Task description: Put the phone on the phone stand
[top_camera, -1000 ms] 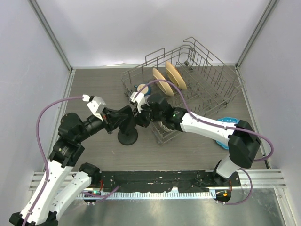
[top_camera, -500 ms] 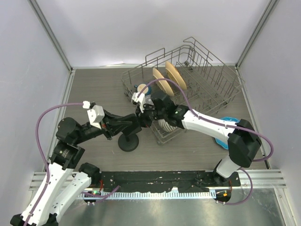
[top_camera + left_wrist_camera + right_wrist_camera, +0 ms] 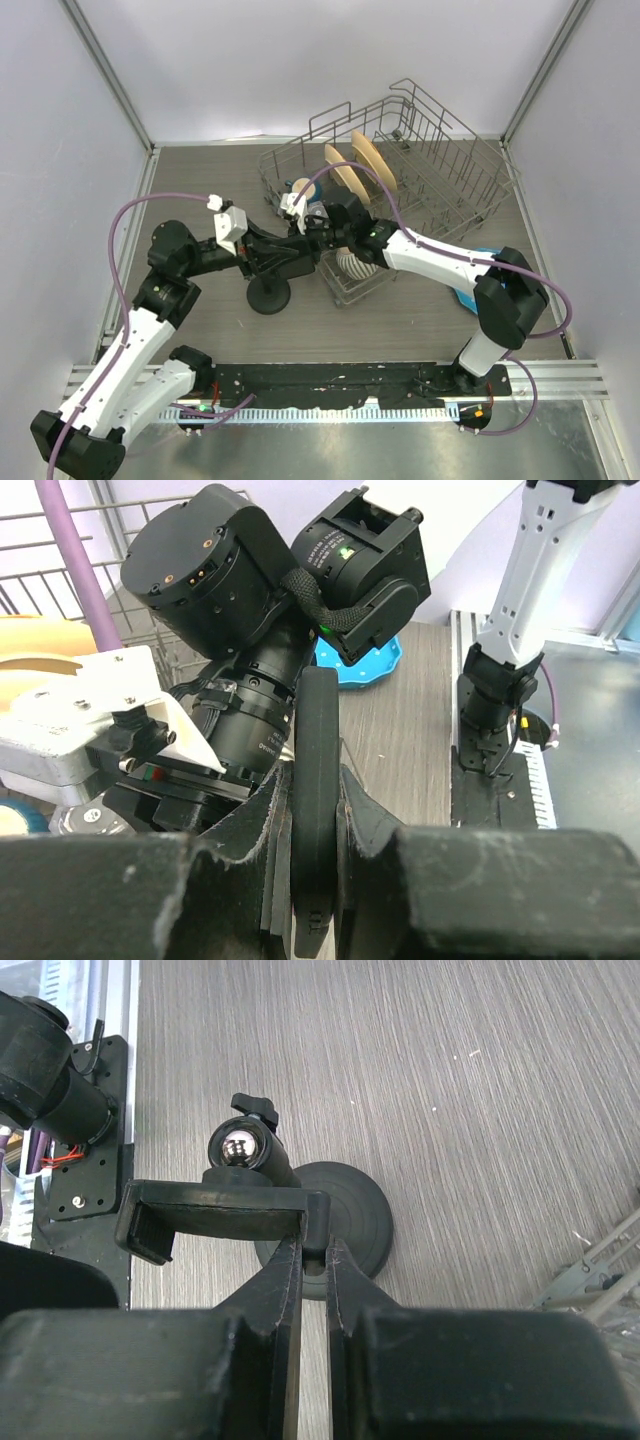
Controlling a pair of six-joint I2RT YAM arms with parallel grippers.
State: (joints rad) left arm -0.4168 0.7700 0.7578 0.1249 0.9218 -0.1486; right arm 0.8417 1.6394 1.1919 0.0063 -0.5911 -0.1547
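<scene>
In the left wrist view my left gripper [image 3: 315, 792] is shut on the phone [image 3: 316, 715], a thin black slab seen edge-on and standing up between the fingers. In the right wrist view my right gripper [image 3: 314, 1250] is shut on the end clamp of the phone stand's flat holder [image 3: 215, 1210], above its round disc base [image 3: 355, 1210]. From above, the left gripper [image 3: 298, 256] and right gripper [image 3: 312, 233] meet just above the stand's base [image 3: 268, 297]. There the phone is lost among the black parts.
A wire dish rack [image 3: 440, 170] with wooden plates [image 3: 370, 160] stands at the back right, close behind the right gripper. A blue scalloped plate [image 3: 487, 258] lies under the right forearm and also shows in the left wrist view [image 3: 368, 662]. A white ridged object [image 3: 352, 266] sits in the rack's small basket.
My left arm has reached further right, bringing its gripper with the phone up against the right gripper at the stand. The right gripper and the stand's base have barely moved.
</scene>
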